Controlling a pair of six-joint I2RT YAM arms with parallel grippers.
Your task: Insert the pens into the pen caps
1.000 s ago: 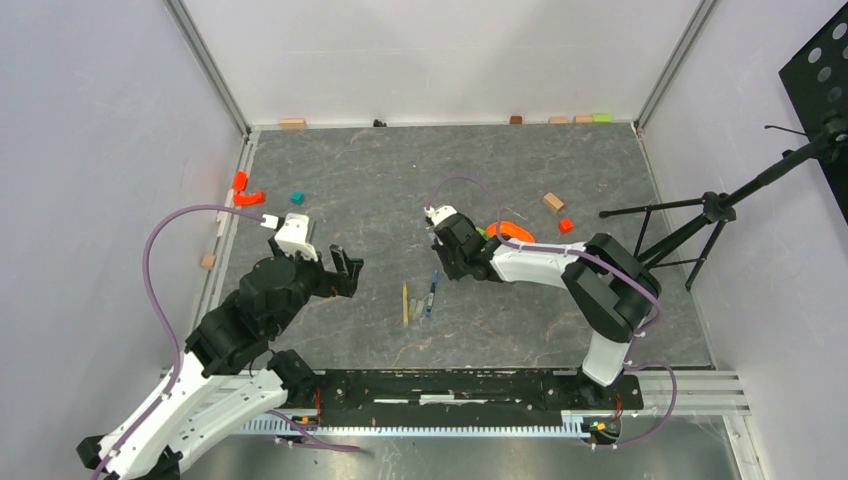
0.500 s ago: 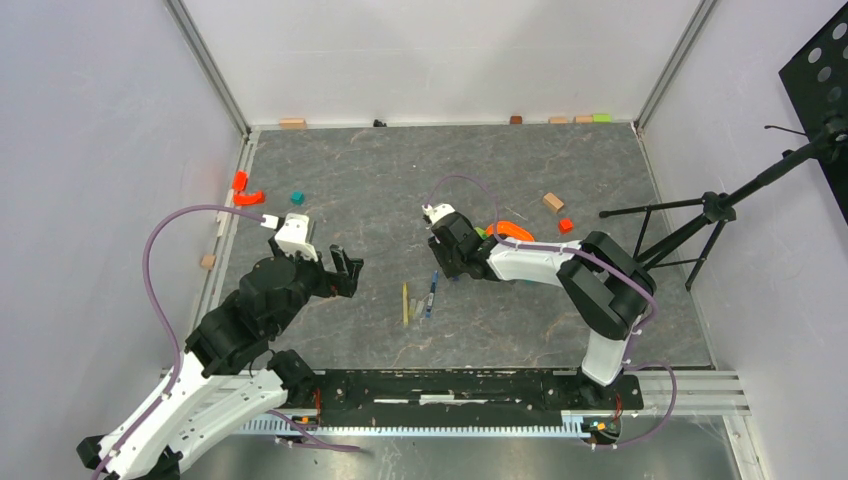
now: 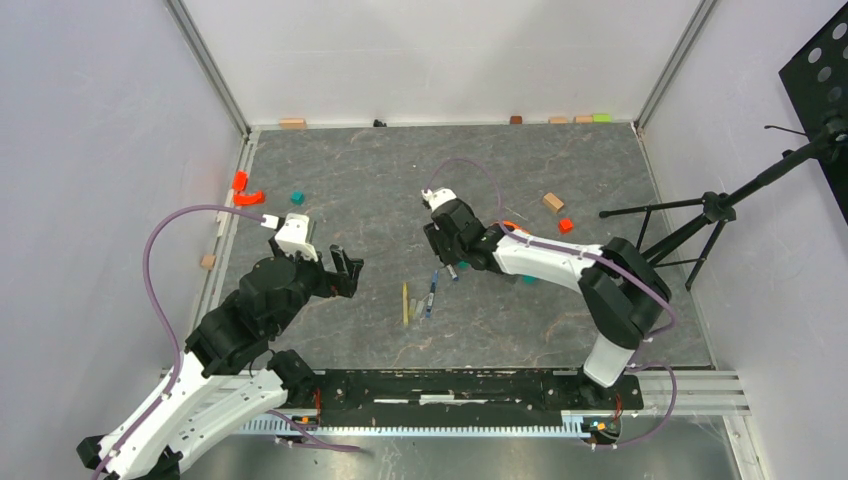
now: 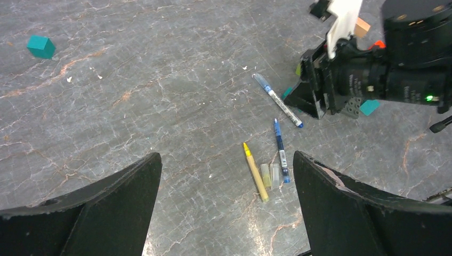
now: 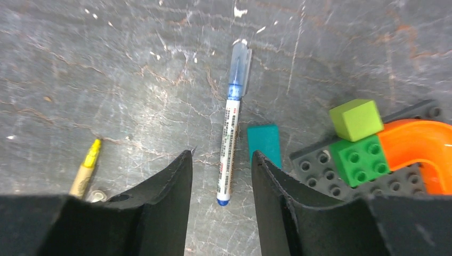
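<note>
Against the earlier frame, the right gripper is found shifted toward the upper edge of the top view. A white-barrelled pen with blue ends is now seen lying flat on the surface between its spread fingers, not pinched. The left gripper is held wide apart, and beyond it the yellow pen, a blue pen and two pen caps are recorded lying close together.

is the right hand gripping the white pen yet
No, the white pen lies on the table between the right hand's open fingers, touching neither.
</note>
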